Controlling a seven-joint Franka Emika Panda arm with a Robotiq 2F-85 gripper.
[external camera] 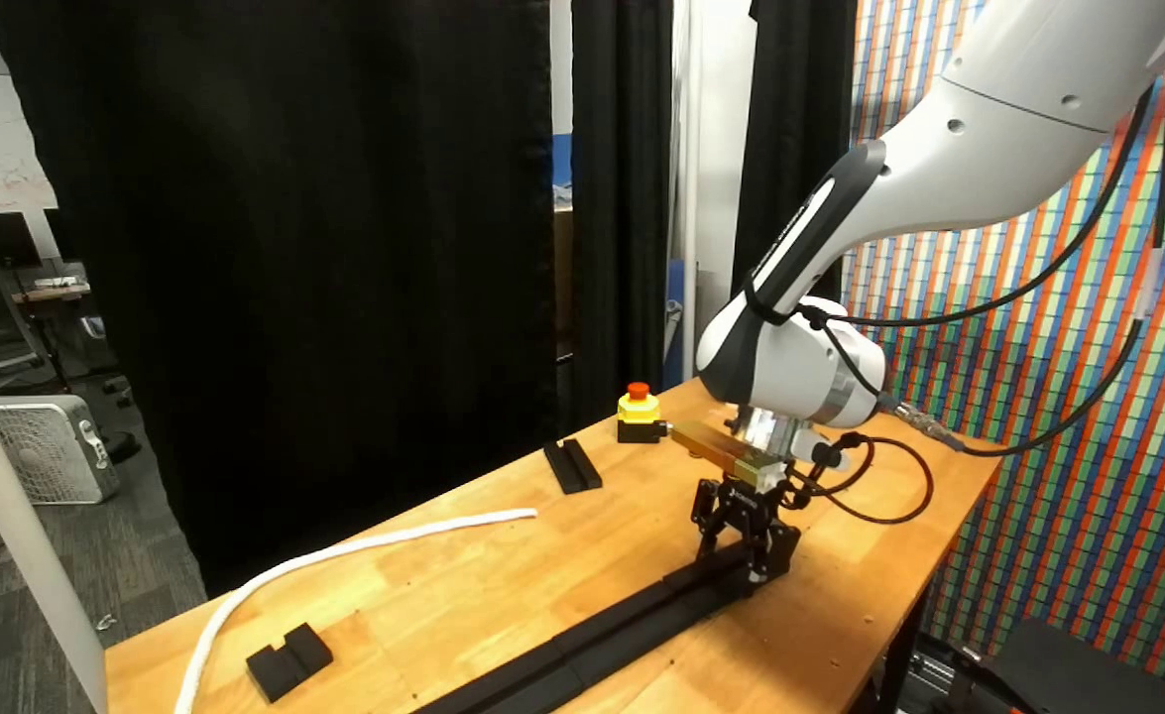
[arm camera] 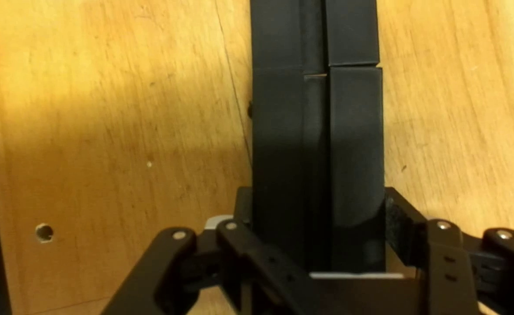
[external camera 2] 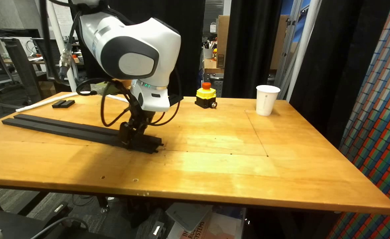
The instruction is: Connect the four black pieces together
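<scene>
Black curtains (external camera: 294, 297) and a multicoloured panel wall (external camera: 1028, 476) border the wooden desk (external camera 2: 214, 176). The robot arm (external camera: 979, 159) holds the jaws low at the surface, directed downward. Both jaws are clamped on the end bar (arm camera: 356, 144), a flat matte-black piece with a lengthwise groove; one jaw bears against each long side. Directly ahead of the jaws in the wrist view, this bar meets the next bar (arm camera: 278, 35) at a transverse seam. Alignment is close to straight; a thin light line shows at the seam inside the groove. Full engagement of the joint cannot be determined. From the jaws, the bars extend left in both exterior views as one long black rail (external camera 2: 58, 131); not every seam can be made out. Small pegs (external camera 2: 156, 151) project from the free end, just right of the jaws in an exterior view. In an exterior view, a stubby block (external camera: 572, 466) lies behind and left of the jaws; a second block (external camera: 285, 664) lies well apart, farther left. A white cord (external camera: 503, 517) curves across the desk on that side. In an exterior view, an emergency-stop button (external camera 2: 206, 94) stands behind and right of the jaws, with a white cup (external camera 2: 266, 101) upright farther right.
</scene>
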